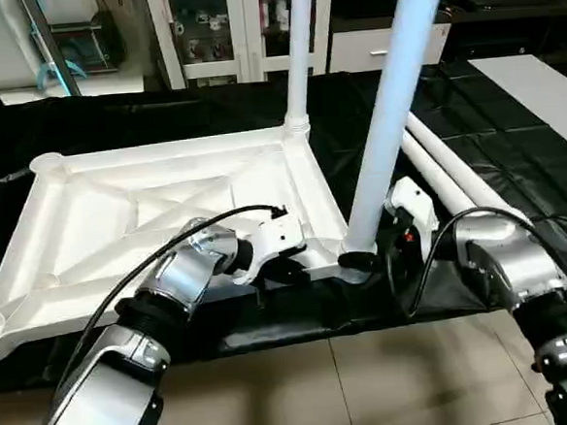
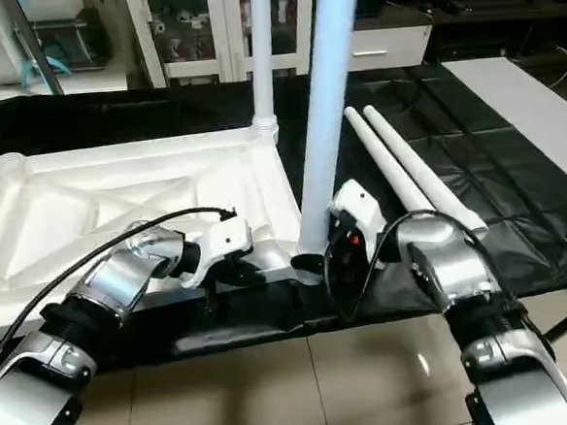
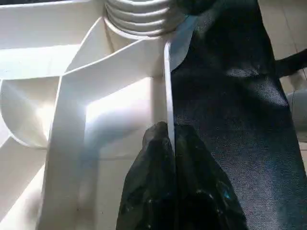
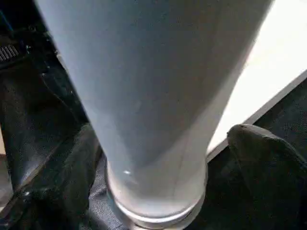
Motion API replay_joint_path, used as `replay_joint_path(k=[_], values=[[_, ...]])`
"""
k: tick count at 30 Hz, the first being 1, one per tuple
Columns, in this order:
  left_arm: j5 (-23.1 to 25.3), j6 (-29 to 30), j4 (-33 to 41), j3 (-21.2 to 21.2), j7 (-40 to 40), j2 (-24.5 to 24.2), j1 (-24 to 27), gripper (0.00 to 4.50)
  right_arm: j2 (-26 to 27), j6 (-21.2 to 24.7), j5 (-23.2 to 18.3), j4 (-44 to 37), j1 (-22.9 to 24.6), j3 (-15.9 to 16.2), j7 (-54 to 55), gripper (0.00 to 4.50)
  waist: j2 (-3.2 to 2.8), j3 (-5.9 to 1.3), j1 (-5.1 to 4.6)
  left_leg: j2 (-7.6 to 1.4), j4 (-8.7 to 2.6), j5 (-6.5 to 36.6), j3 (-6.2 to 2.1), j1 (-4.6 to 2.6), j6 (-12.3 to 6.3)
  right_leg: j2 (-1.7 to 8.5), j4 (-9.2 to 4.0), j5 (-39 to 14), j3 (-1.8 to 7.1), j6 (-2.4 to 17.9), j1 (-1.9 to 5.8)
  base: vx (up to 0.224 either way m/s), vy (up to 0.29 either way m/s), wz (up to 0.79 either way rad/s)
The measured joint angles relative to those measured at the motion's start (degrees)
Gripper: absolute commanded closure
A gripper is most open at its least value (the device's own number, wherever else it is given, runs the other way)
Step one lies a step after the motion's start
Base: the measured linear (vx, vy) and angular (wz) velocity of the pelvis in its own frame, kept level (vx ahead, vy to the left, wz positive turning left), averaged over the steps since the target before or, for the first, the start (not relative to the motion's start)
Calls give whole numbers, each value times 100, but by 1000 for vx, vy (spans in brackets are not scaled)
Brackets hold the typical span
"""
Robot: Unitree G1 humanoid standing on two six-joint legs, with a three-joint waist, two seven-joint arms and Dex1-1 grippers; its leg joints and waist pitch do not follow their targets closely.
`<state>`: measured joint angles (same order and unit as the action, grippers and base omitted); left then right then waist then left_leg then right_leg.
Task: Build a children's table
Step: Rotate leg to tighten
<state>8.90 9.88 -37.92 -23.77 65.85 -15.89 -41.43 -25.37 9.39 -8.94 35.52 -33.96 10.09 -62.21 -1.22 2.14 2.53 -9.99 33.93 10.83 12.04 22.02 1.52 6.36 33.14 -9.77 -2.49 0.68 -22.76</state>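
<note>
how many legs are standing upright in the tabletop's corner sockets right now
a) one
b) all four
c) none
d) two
d) two: one leg stands in the far corner socket and a second leg stands at the near corner of the tabletop, with the right gripper around its base, while two more legs lie flat on the black cloth.

Silver forearms (image 1: 176,278), black cables (image 1: 150,256), white wrist housings (image 1: 280,234), black jaws.
</note>
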Motion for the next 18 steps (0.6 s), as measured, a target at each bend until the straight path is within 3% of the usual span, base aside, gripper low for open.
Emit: replay_joint_path(k=[4,18], values=[[-1,50,25,-1,13,-5,1,450,26,-10,15,122,-44,-1,-31,4,-2,-1,-4,0,0,0,0,0,0,0,0,0,0,0,-1,0,0,0],[5,86,-52,4,-4,-26,-36,450,157,-251,130,526,-198,56,-176,125,-4,-2,-60,0,0,0,0,-2,0,-1,3,3,1,3,-1,0,0,0]])
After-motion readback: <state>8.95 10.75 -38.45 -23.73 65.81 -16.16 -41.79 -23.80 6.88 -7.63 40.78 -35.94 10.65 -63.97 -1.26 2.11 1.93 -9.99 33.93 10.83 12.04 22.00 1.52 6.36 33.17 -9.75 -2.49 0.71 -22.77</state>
